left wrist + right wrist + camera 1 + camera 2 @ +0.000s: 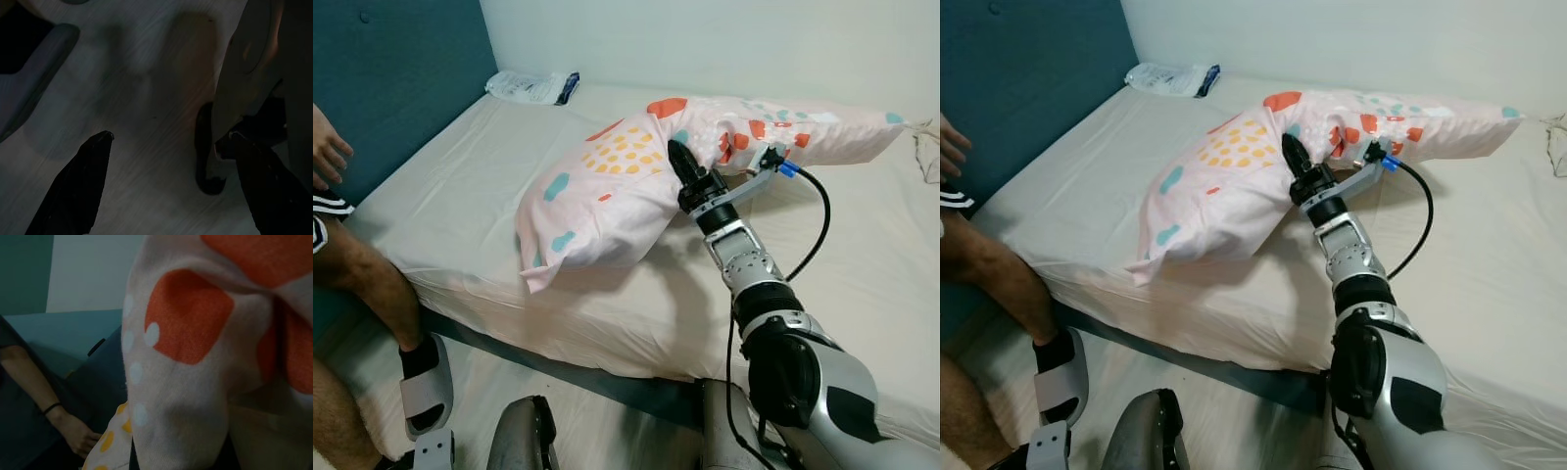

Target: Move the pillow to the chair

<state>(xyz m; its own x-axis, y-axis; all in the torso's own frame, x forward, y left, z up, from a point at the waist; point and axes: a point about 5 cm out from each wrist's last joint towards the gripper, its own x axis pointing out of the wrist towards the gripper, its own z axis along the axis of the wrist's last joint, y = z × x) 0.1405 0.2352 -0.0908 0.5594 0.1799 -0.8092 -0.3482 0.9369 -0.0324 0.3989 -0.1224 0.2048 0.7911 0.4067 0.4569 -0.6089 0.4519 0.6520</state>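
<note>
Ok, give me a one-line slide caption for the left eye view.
Right gripper clamps the pale pink patterned pillow, lifting it off the white-sheeted bed while a seated person's leg waits alongside.

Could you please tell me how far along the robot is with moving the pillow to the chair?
Done: the right end effector has gripped the pillow at its middle and raised it, so one end hangs over the bed edge while the far end trails toward the wall. In hand: carrying it off the bed. Left: taking it to the chair and setting it down. The left end effector hangs idle, open, over the floor.
</note>
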